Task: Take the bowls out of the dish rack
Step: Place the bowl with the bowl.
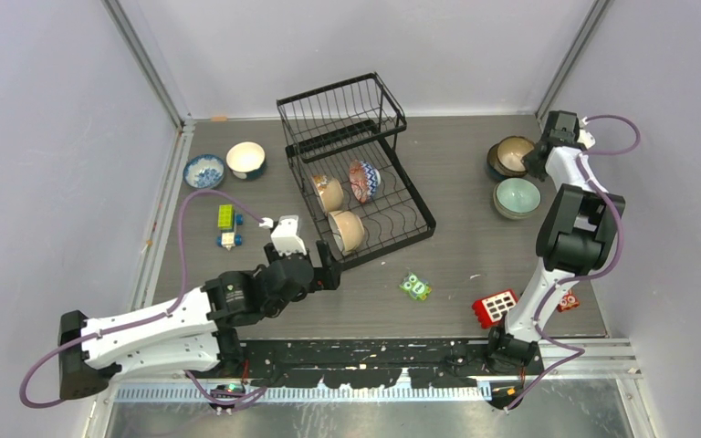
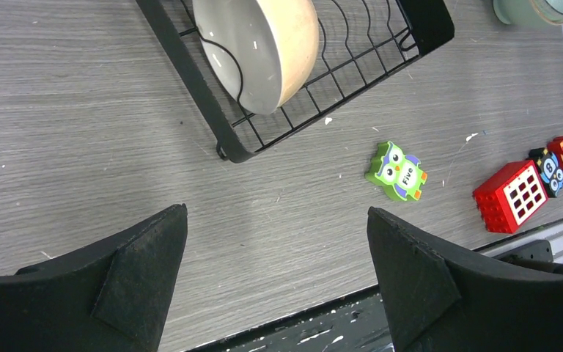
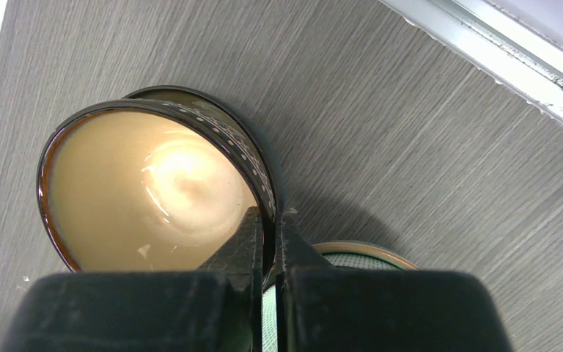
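Nearest, the left gripper (image 2: pixel 276 220) hovers with jaws wide and empty, just short of the rack's (image 2: pixel 190 77) near corner. The cream bowl (image 2: pixel 264 51) stands on edge in the lower tray straight ahead, closest to this arm. Far right, the right gripper (image 3: pixel 270 220) pinches the brown bowl's (image 3: pixel 154 191) rim.

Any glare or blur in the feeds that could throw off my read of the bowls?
Right wrist: a bright glare spot sits inside the brown bowl, and the right gripper pinching its rim looks soft-edged. Left wrist: sharp, the cream bowl evenly lit. Top external: even light, soft shadows, no glare.
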{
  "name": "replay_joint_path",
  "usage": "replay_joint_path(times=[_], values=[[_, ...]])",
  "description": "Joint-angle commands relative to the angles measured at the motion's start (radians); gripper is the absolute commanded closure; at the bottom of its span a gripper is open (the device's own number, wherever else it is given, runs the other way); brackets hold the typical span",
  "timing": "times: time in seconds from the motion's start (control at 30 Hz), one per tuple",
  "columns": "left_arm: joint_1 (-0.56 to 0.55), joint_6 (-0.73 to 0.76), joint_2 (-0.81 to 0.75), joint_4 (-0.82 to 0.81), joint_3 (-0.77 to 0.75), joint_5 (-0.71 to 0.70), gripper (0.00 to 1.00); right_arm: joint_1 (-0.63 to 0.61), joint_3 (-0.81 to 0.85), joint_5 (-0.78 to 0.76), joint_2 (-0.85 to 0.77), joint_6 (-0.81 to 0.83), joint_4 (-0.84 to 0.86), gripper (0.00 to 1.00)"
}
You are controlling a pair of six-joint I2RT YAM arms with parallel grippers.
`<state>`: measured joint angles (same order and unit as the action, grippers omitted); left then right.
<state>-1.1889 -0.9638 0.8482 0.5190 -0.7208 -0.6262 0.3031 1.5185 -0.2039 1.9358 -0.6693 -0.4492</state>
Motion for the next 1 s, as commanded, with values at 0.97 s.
replay_joint_path(times=[0.97], values=[[0.02, -0.023, 0.049, -0.075, -0.011, -0.015, 0.06, 0.005, 0.12, 0.042, 0.062, -0.044, 0.061, 0.82]])
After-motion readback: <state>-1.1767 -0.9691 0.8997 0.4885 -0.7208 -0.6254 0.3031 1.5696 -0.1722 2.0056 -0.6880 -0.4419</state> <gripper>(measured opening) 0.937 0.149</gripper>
